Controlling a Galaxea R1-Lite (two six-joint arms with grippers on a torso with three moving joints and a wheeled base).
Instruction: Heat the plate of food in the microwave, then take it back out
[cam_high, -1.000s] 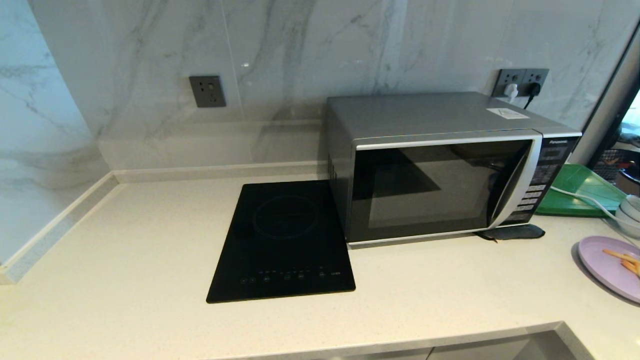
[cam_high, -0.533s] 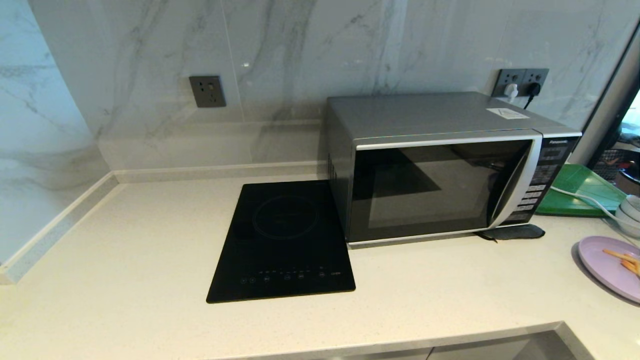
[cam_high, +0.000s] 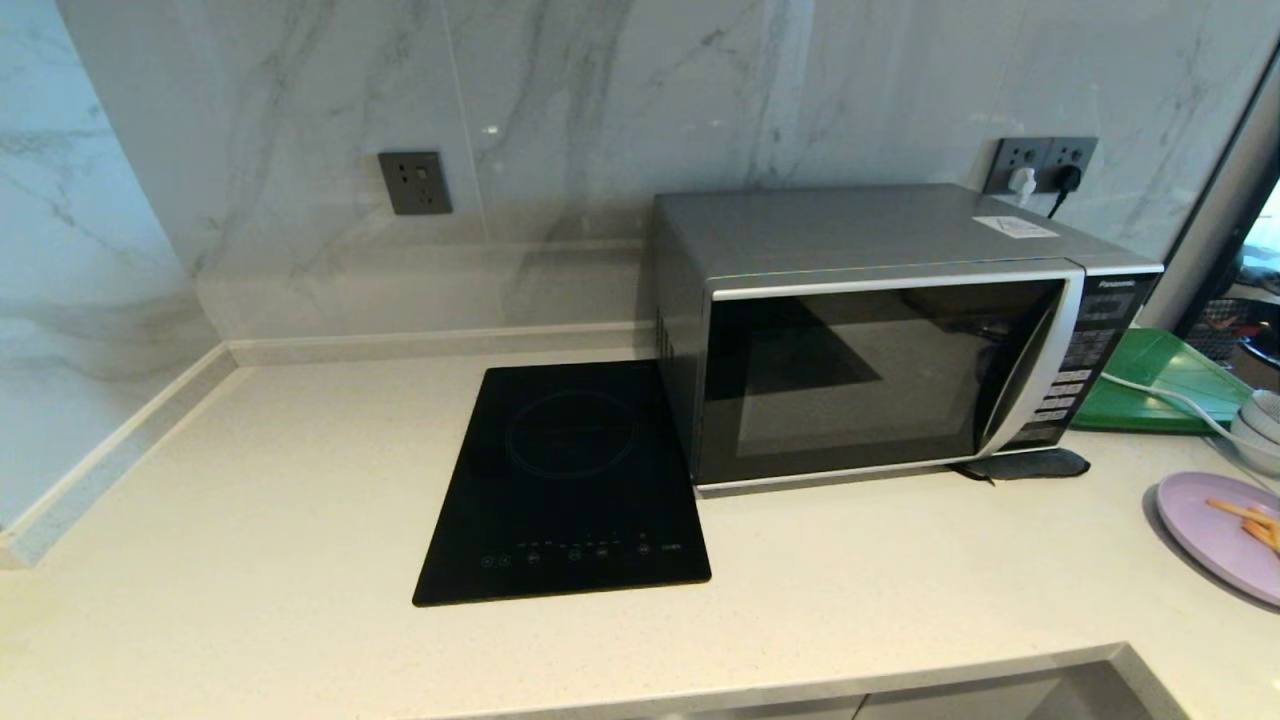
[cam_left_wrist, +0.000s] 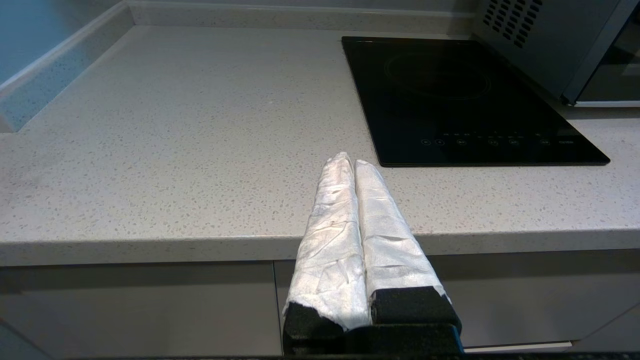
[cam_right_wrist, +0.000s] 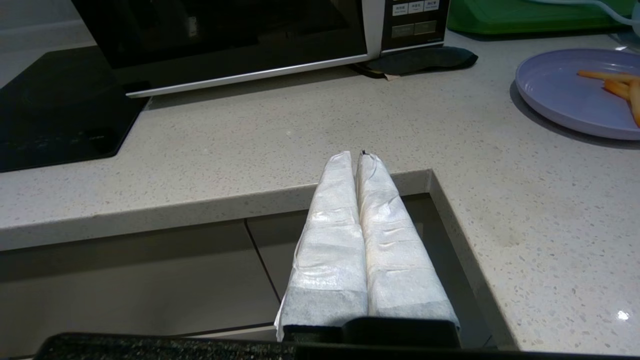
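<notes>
The silver microwave (cam_high: 880, 350) stands at the back of the counter with its dark glass door closed; its lower front shows in the right wrist view (cam_right_wrist: 240, 45). The pale lilac plate of food (cam_high: 1215, 530), with a few orange sticks, lies on the counter to the microwave's right (cam_right_wrist: 575, 95). My left gripper (cam_left_wrist: 354, 162) is shut and empty, held off the counter's front edge near the hob. My right gripper (cam_right_wrist: 356, 156) is shut and empty at the inner corner of the counter's front edge, short of the plate. Neither arm shows in the head view.
A flat black induction hob (cam_high: 565, 480) lies left of the microwave. A green tray (cam_high: 1160, 385), a white cable and stacked pale bowls (cam_high: 1262, 420) sit at the right. A dark pad (cam_high: 1030, 464) lies under the microwave's right front corner. Grey cabinet fronts (cam_left_wrist: 135, 305) run below the counter.
</notes>
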